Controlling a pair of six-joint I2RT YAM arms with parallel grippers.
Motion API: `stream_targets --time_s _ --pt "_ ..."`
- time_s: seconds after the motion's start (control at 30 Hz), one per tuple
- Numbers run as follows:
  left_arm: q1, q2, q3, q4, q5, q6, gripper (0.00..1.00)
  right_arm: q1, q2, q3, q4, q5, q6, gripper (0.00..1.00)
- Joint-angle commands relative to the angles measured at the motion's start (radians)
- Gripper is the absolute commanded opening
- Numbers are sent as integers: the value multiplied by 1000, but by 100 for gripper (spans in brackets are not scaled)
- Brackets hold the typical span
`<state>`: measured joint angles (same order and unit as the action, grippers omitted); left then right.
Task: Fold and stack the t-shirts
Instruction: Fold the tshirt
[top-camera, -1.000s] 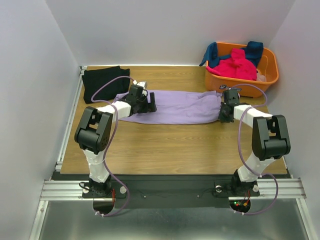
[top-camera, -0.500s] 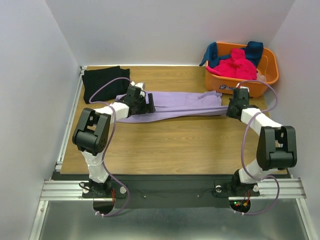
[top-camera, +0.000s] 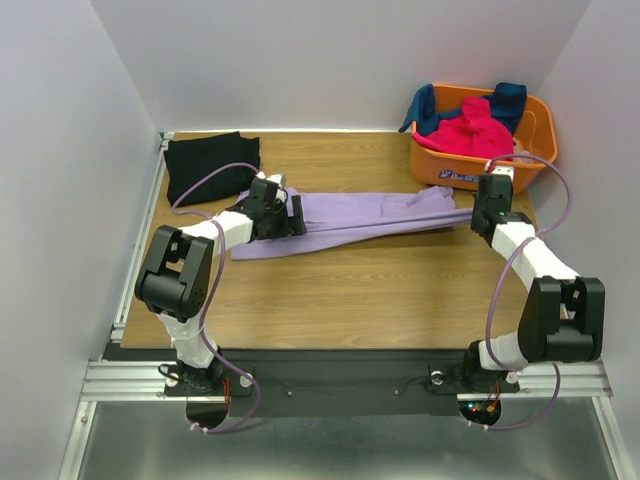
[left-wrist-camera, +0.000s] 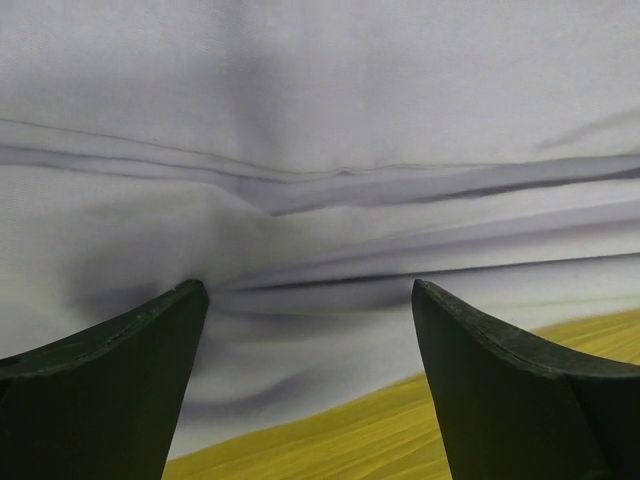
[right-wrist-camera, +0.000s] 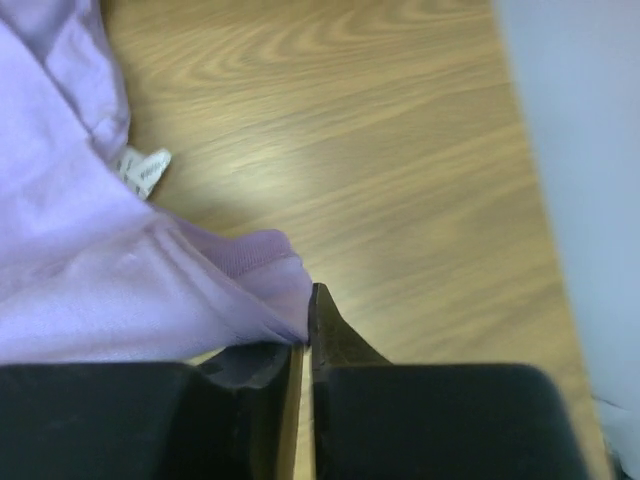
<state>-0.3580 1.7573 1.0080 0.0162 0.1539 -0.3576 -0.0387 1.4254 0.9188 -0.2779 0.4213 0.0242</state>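
Left pincer (left-wrist-camera: 307, 290) wide, right pincer (right-wrist-camera: 306, 330) tight together.

- Folded t-shirt (top-camera: 205, 165) lies in the far left corner of the counter (top-camera: 350, 290).
- Basket (top-camera: 540, 160) stands in the far right corner, with heaped t-shirts (top-camera: 472, 130) in it.
- Stretched t-shirt (top-camera: 370, 215) lies across the middle, with the left gripper (top-camera: 297, 212) on its left end and the right gripper (top-camera: 480, 210) at its right end, before the basket.
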Motion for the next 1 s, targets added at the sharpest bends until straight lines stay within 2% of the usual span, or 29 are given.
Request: stream_targets --time_s 0.0,0.07,0.1,0.2,0.33,0.47,0.53,0.67,0.97 --pt "24 -12 -54 -197 -93 22 96 -33 -83 9 19 273 0 29" --pt "24 -36 -54 -208 -91 23 96 -33 -89 12 3 306 6 46" --pt "24 -44 -54 -213 -88 26 96 -33 -91 17 -3 347 14 62" --pt "24 -79 -54 -228 -80 32 97 -35 -95 28 -27 389 45 73" --pt "24 -126 -43 -262 -76 45 97 -33 -117 43 -59 328 88 76" --pt "24 -160 -16 -286 -83 48 97 -33 -129 57 -81 160 115 79" --pt "24 -171 7 -292 -82 45 97 -33 -131 57 -90 32 137 83" --pt "24 -180 49 -288 -77 42 98 -29 -120 31 -93 -235 220 83" --pt "24 -79 53 -263 -63 66 97 -15 6 5 -95 -355 310 83"
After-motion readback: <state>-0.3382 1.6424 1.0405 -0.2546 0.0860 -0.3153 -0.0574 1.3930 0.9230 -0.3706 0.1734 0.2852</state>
